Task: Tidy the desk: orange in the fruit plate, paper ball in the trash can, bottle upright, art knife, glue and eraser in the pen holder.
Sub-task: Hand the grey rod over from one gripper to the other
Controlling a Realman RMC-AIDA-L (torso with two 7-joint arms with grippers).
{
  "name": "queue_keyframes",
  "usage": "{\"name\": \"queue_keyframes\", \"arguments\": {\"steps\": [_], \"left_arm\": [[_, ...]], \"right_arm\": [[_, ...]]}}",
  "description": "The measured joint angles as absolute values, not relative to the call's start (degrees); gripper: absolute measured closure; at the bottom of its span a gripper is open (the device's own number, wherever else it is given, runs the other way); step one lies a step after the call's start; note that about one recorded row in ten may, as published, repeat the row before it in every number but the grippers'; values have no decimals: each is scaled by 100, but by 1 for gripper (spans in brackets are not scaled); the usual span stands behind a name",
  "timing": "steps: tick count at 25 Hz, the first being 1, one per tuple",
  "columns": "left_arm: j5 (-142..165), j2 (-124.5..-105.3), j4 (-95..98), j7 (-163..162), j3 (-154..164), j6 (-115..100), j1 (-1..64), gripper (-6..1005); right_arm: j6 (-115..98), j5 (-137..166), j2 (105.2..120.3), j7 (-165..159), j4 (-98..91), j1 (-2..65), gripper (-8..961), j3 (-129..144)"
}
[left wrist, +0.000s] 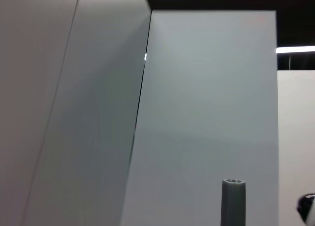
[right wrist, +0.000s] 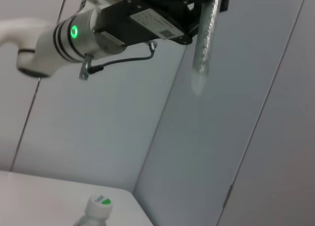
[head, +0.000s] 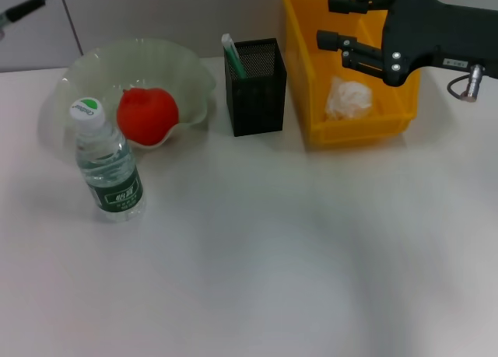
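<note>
Over the yellow bin (head: 299, 77) at the back right of the table (head: 272, 256), the right gripper (head: 336, 20) hung in the air. Its two fingers were spread apart and held nothing. The paper ball (head: 347, 98) lay inside the bin, just under and a little toward the robot from those fingers. So that job looked done.

The fruit plate (head: 191, 73) sat far to the left, with the red-orange fruit (head: 147, 115) in it. The bottle (head: 107, 163) stood upright in front of the plate. Between the plate and the bin stood the black pen holder (head: 256, 89), with something green and white (head: 232, 55) poking up out of it.

No knife, glue or eraser lay loose on the table. The right arm was nearer to the pen holder. The left gripper hung high in the air.
</note>
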State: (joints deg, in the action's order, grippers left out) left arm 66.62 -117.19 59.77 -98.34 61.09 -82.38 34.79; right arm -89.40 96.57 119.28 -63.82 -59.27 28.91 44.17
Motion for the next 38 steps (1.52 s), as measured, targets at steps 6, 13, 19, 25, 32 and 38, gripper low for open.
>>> {"name": "queue_keyframes", "arguments": {"steps": [6, 13, 19, 25, 32, 38], "left_arm": [[7233, -11706, 6276, -10931, 6113, -8317, 3465, 857], [7271, -11517, 6334, -11631, 6108, -8430, 3491, 857], [7311, -11362, 6296, -12118, 6101, -8508, 3603, 857], [7540, -11357, 6269, -12534, 5974, -8521, 3684, 858], [7547, -11357, 6261, -12689, 5968, -8529, 3702, 858], [7550, -11328, 6235, -12918, 5895, -8574, 3715, 858]], "right_arm": [[-8929, 9313, 11943, -5216, -5878, 2718, 542, 4482], [-8921, 9314, 11952, -4207, -5915, 2662, 542, 4668], [-8472, 9184, 11970, -2876, -6091, 2427, 543, 5467], [-8299, 8270, 11971, -1965, -6113, 2255, 543, 5954], [-8460, 7474, 11977, -918, -6214, 2024, 543, 6345], [-8463, 7353, 11977, -170, -6373, 1865, 542, 6597]]}}
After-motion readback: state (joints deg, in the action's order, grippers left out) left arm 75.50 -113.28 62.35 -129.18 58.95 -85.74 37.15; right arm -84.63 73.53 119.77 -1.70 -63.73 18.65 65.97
